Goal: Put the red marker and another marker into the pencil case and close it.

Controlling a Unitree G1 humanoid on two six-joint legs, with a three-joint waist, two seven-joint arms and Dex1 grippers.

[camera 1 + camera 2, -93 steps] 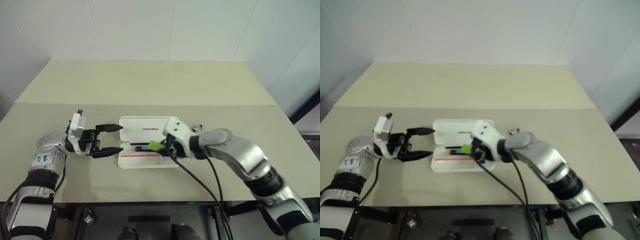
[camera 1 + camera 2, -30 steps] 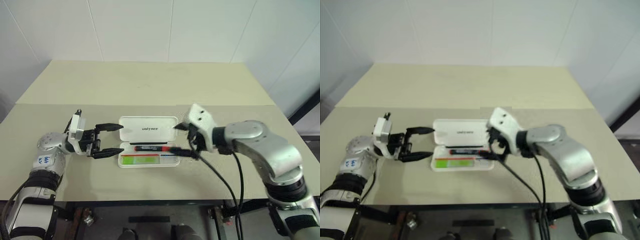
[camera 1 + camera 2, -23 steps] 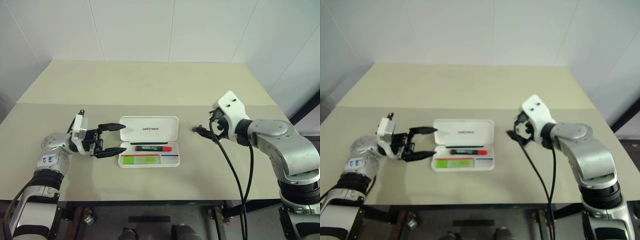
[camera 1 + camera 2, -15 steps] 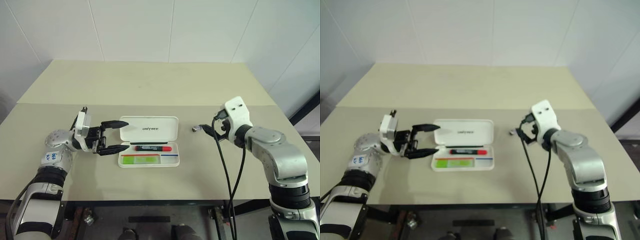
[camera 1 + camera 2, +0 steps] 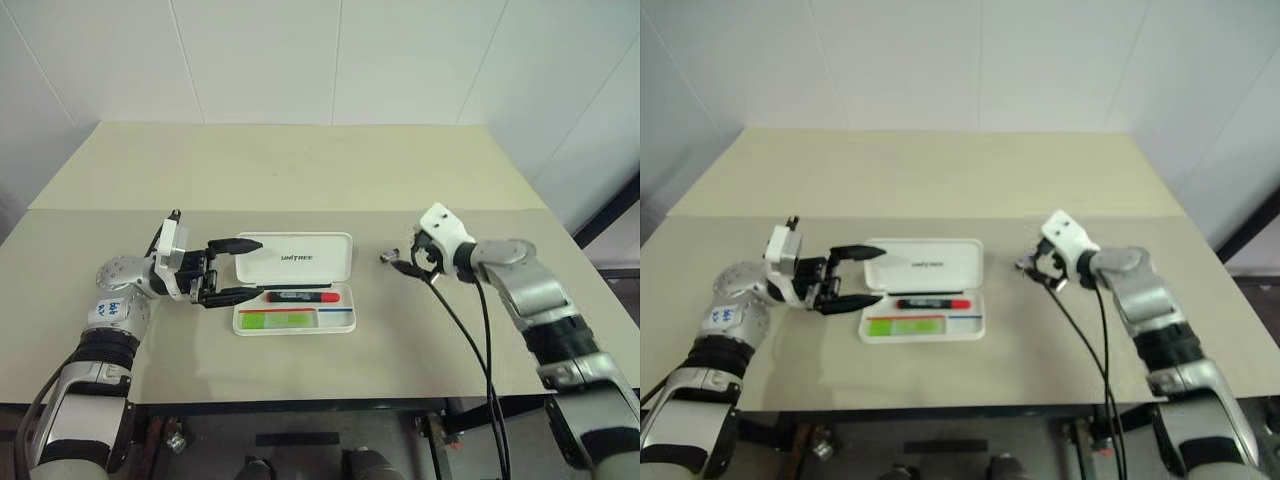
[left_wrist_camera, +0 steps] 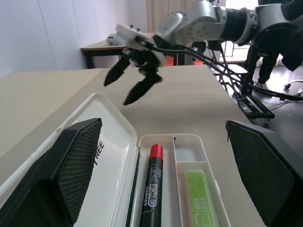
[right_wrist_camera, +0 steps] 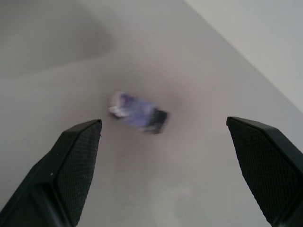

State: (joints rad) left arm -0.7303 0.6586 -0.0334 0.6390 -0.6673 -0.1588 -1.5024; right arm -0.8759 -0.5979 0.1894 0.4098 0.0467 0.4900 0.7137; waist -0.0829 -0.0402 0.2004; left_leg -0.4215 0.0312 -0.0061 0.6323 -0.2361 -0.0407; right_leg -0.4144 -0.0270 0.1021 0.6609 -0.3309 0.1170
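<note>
Both end effectors spread, empty: left (image 5: 238,270), right (image 5: 401,262); beige table (image 5: 300,170), white walls.

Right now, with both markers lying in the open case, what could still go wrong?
The pencil case is still open, and the left hand sits at its end with its fingers apart; a clumsy push might slide the case instead of shutting it. The right hand hovers open over a small purple object and might pick that up instead.
</note>
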